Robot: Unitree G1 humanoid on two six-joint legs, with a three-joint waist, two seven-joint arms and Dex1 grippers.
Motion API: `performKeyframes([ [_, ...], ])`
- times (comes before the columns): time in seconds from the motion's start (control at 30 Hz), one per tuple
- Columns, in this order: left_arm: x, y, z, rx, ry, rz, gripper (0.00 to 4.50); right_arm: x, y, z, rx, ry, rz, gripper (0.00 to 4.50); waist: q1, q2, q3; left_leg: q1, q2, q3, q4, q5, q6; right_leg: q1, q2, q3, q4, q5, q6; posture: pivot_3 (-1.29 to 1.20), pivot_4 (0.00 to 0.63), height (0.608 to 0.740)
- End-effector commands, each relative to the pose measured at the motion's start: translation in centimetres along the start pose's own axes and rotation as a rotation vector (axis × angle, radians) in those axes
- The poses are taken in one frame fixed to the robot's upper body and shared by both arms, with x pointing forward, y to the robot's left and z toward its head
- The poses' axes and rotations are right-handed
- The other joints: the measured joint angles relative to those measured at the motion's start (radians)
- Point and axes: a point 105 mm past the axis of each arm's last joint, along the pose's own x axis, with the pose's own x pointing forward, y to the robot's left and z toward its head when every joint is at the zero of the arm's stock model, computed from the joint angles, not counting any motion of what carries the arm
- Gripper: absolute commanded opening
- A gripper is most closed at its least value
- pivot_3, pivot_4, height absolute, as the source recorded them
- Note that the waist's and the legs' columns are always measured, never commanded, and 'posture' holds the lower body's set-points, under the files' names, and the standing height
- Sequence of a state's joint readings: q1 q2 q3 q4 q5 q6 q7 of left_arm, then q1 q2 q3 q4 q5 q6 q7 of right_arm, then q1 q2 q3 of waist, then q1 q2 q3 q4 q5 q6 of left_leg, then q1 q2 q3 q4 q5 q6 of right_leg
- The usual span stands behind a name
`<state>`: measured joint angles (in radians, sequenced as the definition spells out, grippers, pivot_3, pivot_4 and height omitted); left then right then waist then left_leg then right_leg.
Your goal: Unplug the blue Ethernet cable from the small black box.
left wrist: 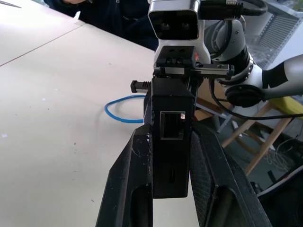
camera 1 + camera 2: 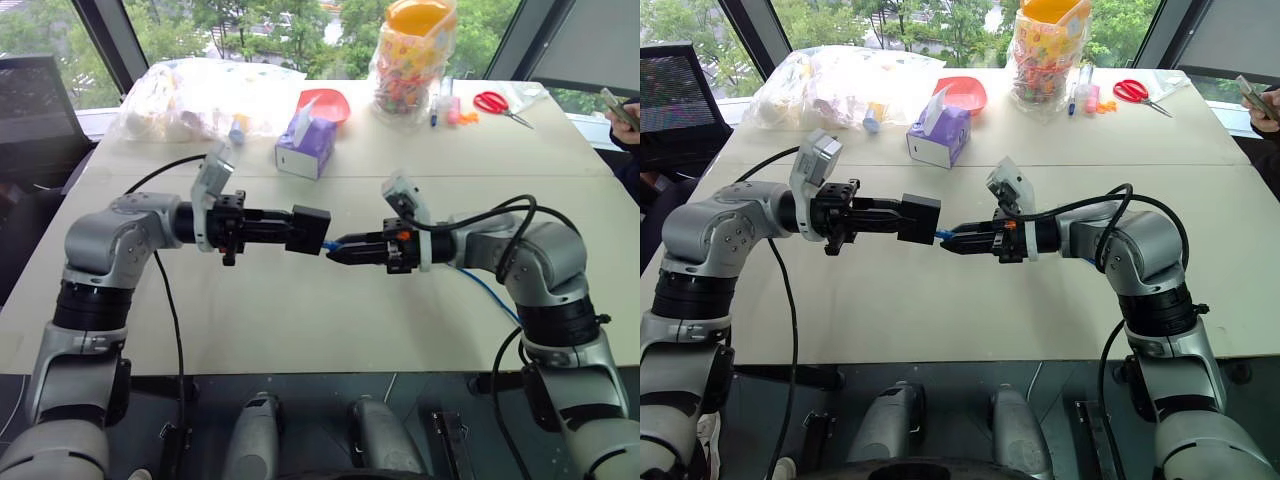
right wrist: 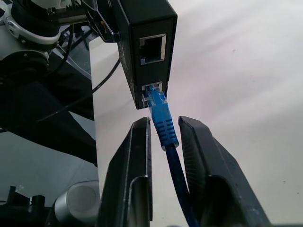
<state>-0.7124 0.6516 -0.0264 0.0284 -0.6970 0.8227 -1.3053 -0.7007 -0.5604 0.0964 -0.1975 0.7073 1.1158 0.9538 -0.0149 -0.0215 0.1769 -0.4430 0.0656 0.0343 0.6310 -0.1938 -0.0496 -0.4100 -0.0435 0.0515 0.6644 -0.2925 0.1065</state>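
Observation:
My left gripper is shut on the small black box and holds it level above the table. Its fingers clamp the box's two sides. The box shows two ports, the upper one empty. The blue Ethernet cable is plugged into the lower port. My right gripper points at the box from the right. Both its fingers press on the cable's blue boot just behind the plug. The cable's slack lies on the table on the near side of the right forearm.
At the back of the table stand a purple tissue box, a red bowl, a clear plastic bag, a jar of coloured items and red scissors. A person's hand holds a phone at far right.

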Motion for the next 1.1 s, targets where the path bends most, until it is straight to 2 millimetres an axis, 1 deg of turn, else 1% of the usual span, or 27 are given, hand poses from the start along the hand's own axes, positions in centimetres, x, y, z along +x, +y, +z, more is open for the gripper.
performKeyframes([
  [0.03, 0.01, -0.49, 0.48, 0.044, 0.006, -0.011, 0.47, -0.06, 1.3, 1.78, -0.067, -0.031, 0.039, 0.94, 0.0, 0.0, 0.0, 0.0, 0.0, 0.0, 0.0, 0.0, 0.0, 0.0, 0.0, 0.0, 0.0, 0.0, 0.0, 0.0, 0.15, 0.735],
  [0.17, 0.09, -0.5, 0.27, 0.047, 0.014, -0.01, 0.47, -0.15, 1.56, 2.08, -0.079, -0.037, 0.047, 0.94, 0.0, 0.0, 0.0, 0.0, 0.0, 0.0, 0.0, 0.0, 0.0, 0.0, 0.0, 0.0, 0.0, 0.0, 0.0, 0.0, 0.15, 0.735],
  [0.77, -0.01, -0.56, 0.03, 0.056, 0.025, -0.008, 0.47, -0.03, 1.92, 2.1, -0.072, -0.026, 0.065, 0.94, 0.0, 0.0, 0.0, 0.0, 0.0, 0.0, 0.0, 0.0, 0.0, 0.0, 0.0, 0.0, 0.0, 0.0, 0.0, 0.0, 0.15, 0.735],
  [0.8, 0.01, -0.58, -0.01, 0.057, 0.027, -0.01, 0.47, -0.03, 1.91, 2.13, -0.073, -0.026, 0.064, 0.41, 0.0, 0.0, 0.0, 0.0, 0.0, 0.0, 0.0, 0.0, 0.0, 0.0, 0.0, 0.0, 0.0, 0.0, 0.0, 0.0, 0.15, 0.735],
  [0.83, 0.03, -0.61, -0.05, 0.058, 0.029, -0.012, 0.47, -0.03, 1.91, 2.15, -0.074, -0.025, 0.064, 0.18, 0.0, 0.0, 0.0, 0.0, 0.0, 0.0, 0.0, 0.0, 0.0, 0.0, 0.0, 0.0, 0.0, 0.0, 0.0, 0.0, 0.15, 0.735],
  [0.87, 0.05, -0.63, -0.09, 0.058, 0.031, -0.013, 0.47, -0.03, 1.92, 2.19, -0.074, -0.026, 0.064, 0.08, 0.0, 0.0, 0.0, 0.0, 0.0, 0.0, 0.0, 0.0, 0.0, 0.0, 0.0, 0.0, 0.0, 0.0, 0.0, 0.0, 0.15, 0.735],
  [1.1, 0.11, -0.69, -0.23, 0.065, 0.037, -0.017, 0.47, -0.04, 2.0, 2.39, -0.075, -0.023, 0.067, 0.08, 0.0, 0.0, 0.0, 0.0, 0.0, 0.0, 0.0, 0.0, 0.0, 0.0, 0.0, 0.0, 0.0, 0.0, 0.0, 0.0, 0.15, 0.735],
])
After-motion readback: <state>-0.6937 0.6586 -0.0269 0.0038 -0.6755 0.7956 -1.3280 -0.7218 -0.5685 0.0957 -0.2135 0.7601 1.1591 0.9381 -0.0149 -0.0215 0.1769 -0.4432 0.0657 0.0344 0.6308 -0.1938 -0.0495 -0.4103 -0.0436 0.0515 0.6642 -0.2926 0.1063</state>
